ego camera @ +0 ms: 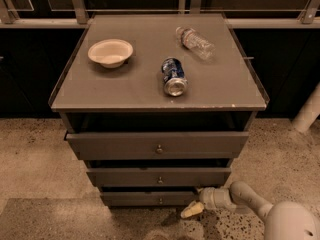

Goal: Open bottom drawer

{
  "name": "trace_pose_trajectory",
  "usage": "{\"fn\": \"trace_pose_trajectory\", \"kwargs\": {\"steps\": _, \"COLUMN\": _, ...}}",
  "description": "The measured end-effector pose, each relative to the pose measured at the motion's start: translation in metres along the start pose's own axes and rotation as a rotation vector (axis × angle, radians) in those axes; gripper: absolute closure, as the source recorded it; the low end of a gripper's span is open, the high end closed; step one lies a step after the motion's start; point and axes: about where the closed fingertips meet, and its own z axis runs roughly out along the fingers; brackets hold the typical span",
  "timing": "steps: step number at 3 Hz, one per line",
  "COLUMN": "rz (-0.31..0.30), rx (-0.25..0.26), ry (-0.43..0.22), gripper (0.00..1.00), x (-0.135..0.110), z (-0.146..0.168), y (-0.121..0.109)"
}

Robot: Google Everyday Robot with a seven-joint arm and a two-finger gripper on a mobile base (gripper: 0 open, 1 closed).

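The bottom drawer (145, 199) is the narrowest and thinnest of three dark grey drawers, lowest in the cabinet, with a tiny round knob (160, 201) at its centre. It stands slightly pulled out. My gripper (192, 210) is low at the drawer's right end, just below and in front of its right corner, on a white arm reaching in from the lower right. A pale fingertip (190, 212) points left and down toward the floor.
The mid-width drawer (159, 177) and the widest top drawer (157, 145) sit above, both partly out. On the cabinet top (130, 86) lie a white bowl (110, 52), a blue can (173, 77) and a plastic bottle (195, 42). Speckled floor surrounds the cabinet.
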Motion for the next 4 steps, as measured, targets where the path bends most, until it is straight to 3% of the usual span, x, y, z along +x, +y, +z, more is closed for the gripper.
{"fn": "trace_pose_trajectory", "kwargs": {"steps": 1, "rz": 0.075, "rx": -0.105, "ry": 0.077, "gripper": 0.00, "x": 0.009, "z": -0.005, "y": 0.032}}
{"fn": "trace_pose_trajectory", "kwargs": {"steps": 2, "rz": 0.154, "rx": -0.182, "ry": 0.106, "gripper": 0.00, "x": 0.013, "z": -0.007, "y": 0.054}}
{"fn": "trace_pose_trajectory", "kwargs": {"steps": 3, "rz": 0.154, "rx": -0.182, "ry": 0.106, "gripper": 0.00, "x": 0.012, "z": -0.008, "y": 0.055}}
{"fn": "trace_pose_trajectory", "kwargs": {"steps": 4, "rz": 0.227, "rx": -0.270, "ry": 0.127, "gripper": 0.00, "x": 0.013, "z": -0.010, "y": 0.074}}
